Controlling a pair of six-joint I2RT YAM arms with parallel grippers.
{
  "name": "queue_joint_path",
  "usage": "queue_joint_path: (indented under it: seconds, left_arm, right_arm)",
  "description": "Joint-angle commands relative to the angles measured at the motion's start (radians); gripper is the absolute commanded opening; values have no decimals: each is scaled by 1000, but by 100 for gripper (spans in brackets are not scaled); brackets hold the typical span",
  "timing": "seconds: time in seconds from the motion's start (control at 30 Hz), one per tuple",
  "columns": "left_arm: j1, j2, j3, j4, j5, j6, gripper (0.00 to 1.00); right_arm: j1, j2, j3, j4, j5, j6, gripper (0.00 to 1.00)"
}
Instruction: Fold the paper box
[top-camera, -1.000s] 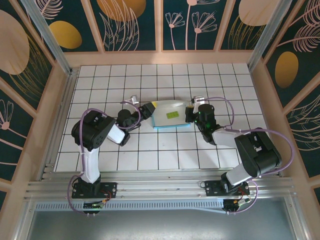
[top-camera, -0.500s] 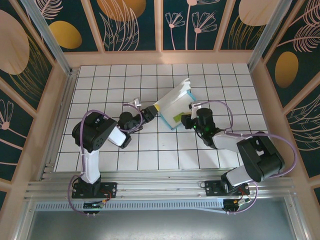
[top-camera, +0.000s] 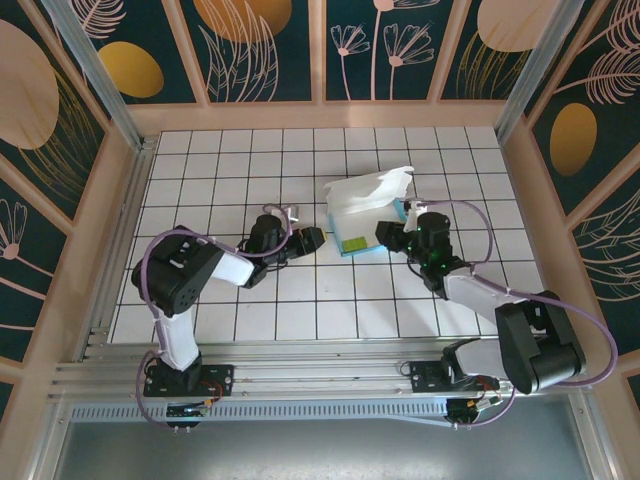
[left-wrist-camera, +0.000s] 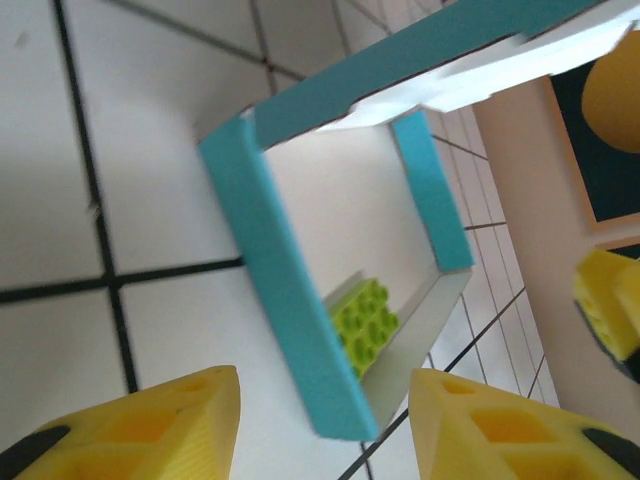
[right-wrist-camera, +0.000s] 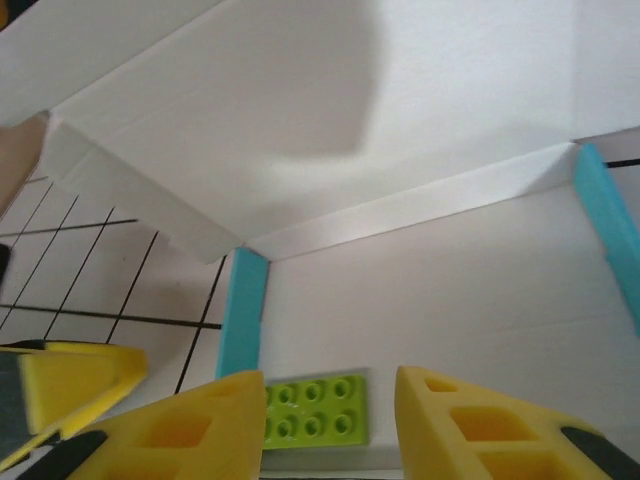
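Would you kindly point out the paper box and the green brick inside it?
paper box (top-camera: 365, 195), top external view, on its raised white flap.
green brick (right-wrist-camera: 315, 408), right wrist view, on its studded top.

The paper box is thin card, turquoise-blue outside and white inside. It sits on the white tiled table, a little right of centre. It is half formed: a shallow tray rests flat on its base, with low turquoise walls standing upright. A broad white lid flap rises open from its far side, tilted up, with a creased end flap at one corner.
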Motion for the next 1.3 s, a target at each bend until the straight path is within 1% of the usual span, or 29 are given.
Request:
queue_joint_path:
  seconds: [0.0,0.03,0.07,0.13,0.17,0.2,0.3,0.37,0.43,0.53,0.6,0.67,0.77,0.83,0.9,1.03,1.1,1.27]
  left_arm:
    - [-6,-92,13,-116,-44,120,49]
    - [-6,-119,9,-140,-65,147,49]
    - [-6,-147,10,-183,-97,183,49]
    - [-6,-218,27,-278,-158,276,50]
    - [-6,-243,44,-338,-189,331,50]
    - [-6,-262,66,-399,-216,379,50]
    - [-6,-272,168,-576,-263,468,51]
    - [-6,-263,230,-646,-283,466,51]
    - [2,-260,258,-669,-316,396,51]
    - [21,-244,285,-677,-317,282,49]
    - [27,-223,303,-649,-290,208,47]
    - [29,-190,323,-627,-272,146,42]
    - [32,-129,348,-588,-254,48,33]
    - [34,-93,361,-553,-232,-10,28]
    - [34,-62,383,-526,-204,-38,24]
    - [34,-30,390,-456,-155,-86,21]
    - [34,-24,386,-434,-151,-108,20]
    - [34,-8,388,-406,-125,-137,20]
  right_arm:
    - [-50,-39,73,-109,-108,78,42]
    - [-67,-52,85,-124,-122,82,43]
    - [-90,-67,96,-139,-138,85,46]
    - [-146,-85,116,-153,-202,66,53]
    - [-183,-82,135,-166,-242,49,59]
    - [-225,-69,159,-183,-281,31,61]
    - [-332,5,254,-228,-402,-10,63]
    - [-385,66,315,-232,-463,-9,62]
    - [-426,123,367,-221,-487,3,58]
    - [-459,235,483,-286,-467,-15,53]
    - [-468,318,575,-357,-454,-35,49]
    - [-473,385,634,-380,-461,-19,45]
    - [-473,458,685,-374,-463,23,30]
    - [-473,497,714,-383,-469,44,19]
    - [-473,528,728,-385,-492,56,12]
    - [-470,555,719,-343,-562,97,10]
    - [-466,565,712,-318,-589,119,8]
    - [-440,586,715,-294,-623,132,8]
